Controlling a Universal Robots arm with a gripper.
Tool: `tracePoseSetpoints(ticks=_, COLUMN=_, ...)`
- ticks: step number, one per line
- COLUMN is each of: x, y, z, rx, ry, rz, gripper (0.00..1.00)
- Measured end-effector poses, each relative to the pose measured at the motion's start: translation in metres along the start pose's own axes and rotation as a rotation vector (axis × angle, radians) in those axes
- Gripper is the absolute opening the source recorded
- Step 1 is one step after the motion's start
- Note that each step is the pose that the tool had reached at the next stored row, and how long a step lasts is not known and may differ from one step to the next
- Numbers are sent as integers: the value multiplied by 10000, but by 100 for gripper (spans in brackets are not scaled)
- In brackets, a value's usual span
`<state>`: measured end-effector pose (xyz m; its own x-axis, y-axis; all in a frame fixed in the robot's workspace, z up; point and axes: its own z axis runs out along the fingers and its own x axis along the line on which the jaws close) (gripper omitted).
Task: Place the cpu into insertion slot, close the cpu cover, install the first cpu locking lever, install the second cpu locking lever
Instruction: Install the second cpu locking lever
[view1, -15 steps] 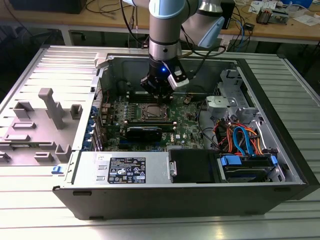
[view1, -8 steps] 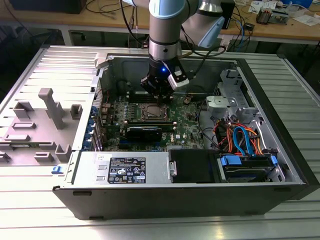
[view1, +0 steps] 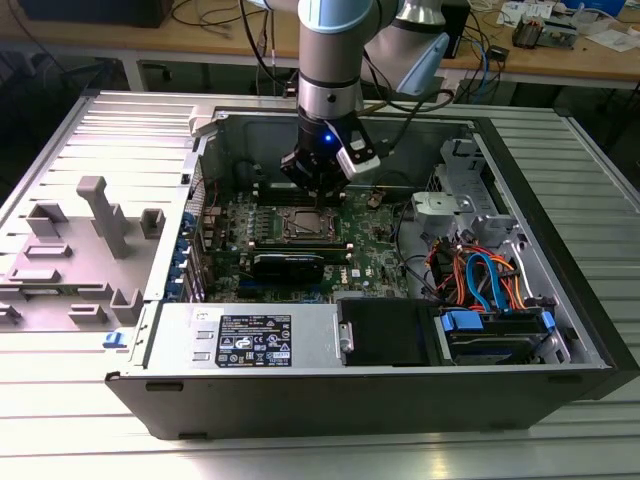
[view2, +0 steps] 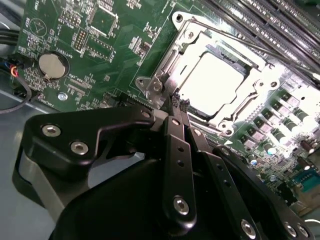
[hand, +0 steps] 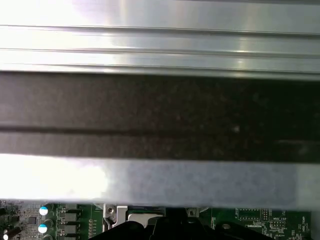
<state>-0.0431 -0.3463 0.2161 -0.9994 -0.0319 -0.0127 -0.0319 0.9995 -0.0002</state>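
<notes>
Cpu (view2: 216, 82) sits in the insertion slot (view2: 252, 107); the cpu cover (view2: 195, 42) appears down over it, framing the chip. Hand (view2: 180, 103) hovers at the slot's corner, fingertips pinched together, gripping nothing I can see. Lever status unclear, judged not yet finished. Open computer case (view1: 560, 250) lies on a ribbed aluminium bench (view1: 60, 400); cluttered wooden desks at 12 o'clock.

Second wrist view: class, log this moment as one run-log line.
gripper: shut, empty, at socket corner | cpu: seated in insertion slot | cpu cover: closed over it
</notes>
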Motion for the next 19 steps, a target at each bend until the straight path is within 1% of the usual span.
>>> tracePoseSetpoints(ticks=6, x=2, y=-58, z=3, rx=-1, ry=-1, rz=1, gripper=11)
tracePoseSetpoints(ticks=10, x=1, y=-67, z=3, rx=1, ry=-1, rz=2, gripper=11)
tracePoseSetpoints(ticks=13, x=-2, y=-68, z=-5, rx=33, ry=0, rz=1, gripper=11)
tracePoseSetpoints(ticks=19, x=-1, y=-88, z=-8, rx=48, ry=0, rz=1, gripper=11)
